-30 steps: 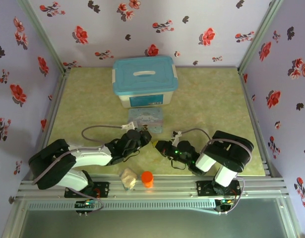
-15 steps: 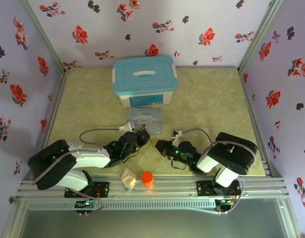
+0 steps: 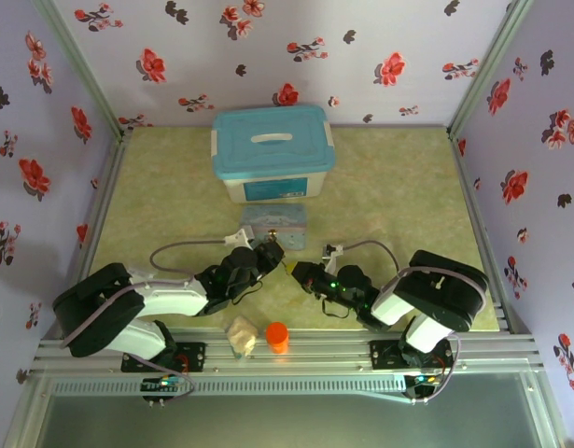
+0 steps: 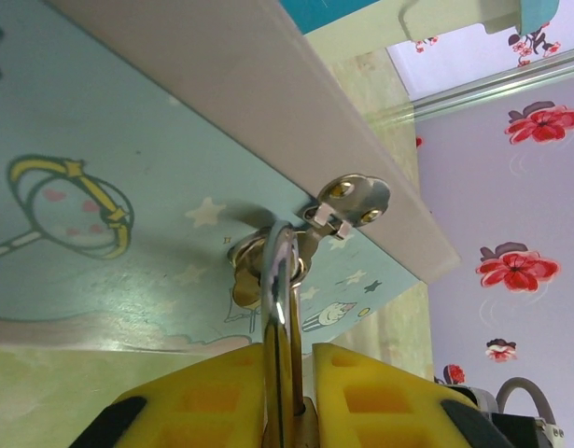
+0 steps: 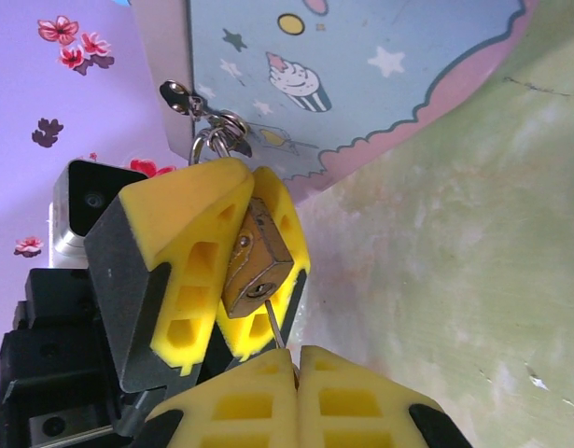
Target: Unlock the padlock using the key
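Green tabletop [image 3: 408, 187], toward its near edge: left hand [image 3: 266, 254] grips the padlock [image 5: 257, 264], hooked on the tin's [image 5: 361, 75] hasp [image 5: 179, 95]. Both hands have barely shifted, so the key [image 5: 273, 333], pinched in the closed right hand [image 5: 296, 362], likely sits at the keyhole [image 5: 259, 290], unturned. Insertion depth is unclear; fingers [image 5: 352, 401] hide its bow.

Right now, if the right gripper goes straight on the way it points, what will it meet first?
The padlock, clamped in the left gripper. The key held by the right gripper has its tip at the keyhole, so the key would push in first; whether it is inside is unclear.
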`<action>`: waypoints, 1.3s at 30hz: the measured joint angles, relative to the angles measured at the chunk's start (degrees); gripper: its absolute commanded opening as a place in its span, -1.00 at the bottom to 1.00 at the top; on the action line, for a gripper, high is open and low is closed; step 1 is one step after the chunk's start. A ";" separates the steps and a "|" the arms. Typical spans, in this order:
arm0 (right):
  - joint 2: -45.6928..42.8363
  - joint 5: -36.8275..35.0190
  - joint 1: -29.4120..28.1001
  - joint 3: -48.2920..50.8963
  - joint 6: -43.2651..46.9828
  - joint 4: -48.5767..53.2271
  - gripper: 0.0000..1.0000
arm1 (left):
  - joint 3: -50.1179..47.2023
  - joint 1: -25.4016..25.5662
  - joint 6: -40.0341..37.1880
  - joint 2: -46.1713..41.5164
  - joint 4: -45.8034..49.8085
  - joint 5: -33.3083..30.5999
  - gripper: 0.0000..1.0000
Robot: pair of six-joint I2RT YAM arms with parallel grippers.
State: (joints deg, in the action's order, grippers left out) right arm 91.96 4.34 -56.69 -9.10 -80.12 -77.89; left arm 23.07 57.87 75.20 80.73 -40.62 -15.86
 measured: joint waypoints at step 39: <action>-0.15 4.87 5.27 -1.46 -0.04 0.59 -1.00 | -2.56 -0.39 5.35 4.70 -13.86 -0.92 -1.00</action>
State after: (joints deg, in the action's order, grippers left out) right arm 91.81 9.21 -51.42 -10.57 -80.16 -77.30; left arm 20.51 57.47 80.55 85.43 -54.48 -16.78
